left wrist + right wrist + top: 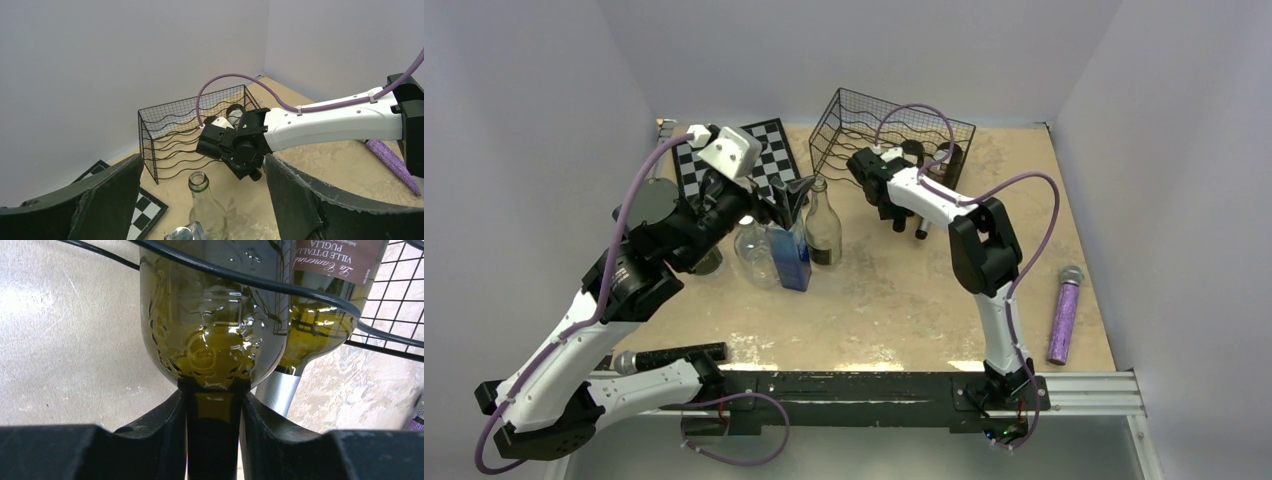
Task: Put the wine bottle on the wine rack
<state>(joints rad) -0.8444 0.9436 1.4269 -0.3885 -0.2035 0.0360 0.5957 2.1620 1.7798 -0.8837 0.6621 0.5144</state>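
The right fingers (150, 435) were clenched on the neck of the green wine bottle (215, 315). Its shoulder sat under a wire of the wine rack (839, 125), just beside a labelled bottle (320, 310) stored there. Gripping the neck probably let the wide body enter first. The left fingers (100, 195) stood released, spread above a clear glass bottle (200, 187) on the bench (894, 300), apparently parked away from the rack.

Left claw (792, 192) wide apart, right claw (212, 405) clamped tight
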